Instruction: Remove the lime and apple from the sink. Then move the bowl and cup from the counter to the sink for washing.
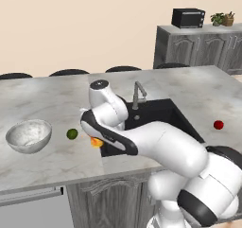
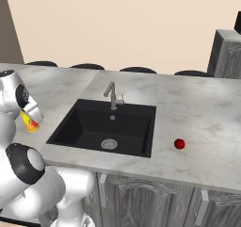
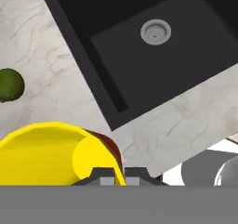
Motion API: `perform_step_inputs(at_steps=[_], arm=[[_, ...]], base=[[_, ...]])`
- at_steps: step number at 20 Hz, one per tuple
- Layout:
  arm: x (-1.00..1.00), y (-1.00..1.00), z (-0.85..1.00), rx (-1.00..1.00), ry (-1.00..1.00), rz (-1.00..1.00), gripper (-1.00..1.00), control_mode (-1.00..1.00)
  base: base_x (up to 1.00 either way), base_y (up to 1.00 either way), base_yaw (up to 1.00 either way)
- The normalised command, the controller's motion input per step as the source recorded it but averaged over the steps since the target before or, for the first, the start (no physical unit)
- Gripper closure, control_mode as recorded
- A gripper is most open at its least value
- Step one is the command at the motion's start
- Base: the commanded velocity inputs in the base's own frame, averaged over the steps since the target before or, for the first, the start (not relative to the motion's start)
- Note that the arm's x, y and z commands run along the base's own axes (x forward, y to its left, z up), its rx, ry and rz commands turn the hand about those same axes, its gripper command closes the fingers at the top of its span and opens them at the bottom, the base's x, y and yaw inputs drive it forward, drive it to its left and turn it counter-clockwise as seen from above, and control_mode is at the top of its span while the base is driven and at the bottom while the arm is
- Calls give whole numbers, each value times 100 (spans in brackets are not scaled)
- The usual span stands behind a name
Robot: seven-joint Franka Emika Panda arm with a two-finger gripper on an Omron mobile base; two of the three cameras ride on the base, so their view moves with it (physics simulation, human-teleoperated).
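While the sink (image 2: 106, 127) sits empty beside our claw (image 3: 118, 175), the little yellow cup (image 3: 51, 153) with its red-orange mark is right at the fingertips. We've got the claw clamped tight on its rim, with the lime (image 1: 72, 134) on the counter just off to the side.

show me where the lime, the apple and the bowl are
lime (image 1: 72, 134), left base view, middle of the fruit
apple (image 2: 179, 144), right base view, middle of the fruit
bowl (image 1: 19, 129), left base view, near rim
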Motion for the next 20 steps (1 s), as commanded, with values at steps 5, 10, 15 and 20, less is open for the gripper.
perform_step_inputs(at_steps=[5,10,15,20], arm=[[-2,-49,10,0,-6,0,100,-100],[0,-45,3,0,-2,0,100,-100],[7,-40,0,0,0,0,100,-100],[18,-33,0,0,2,0,100,-100]], base=[[0,0,0],[0,0,0],[0,0,0],[0,0,0]])
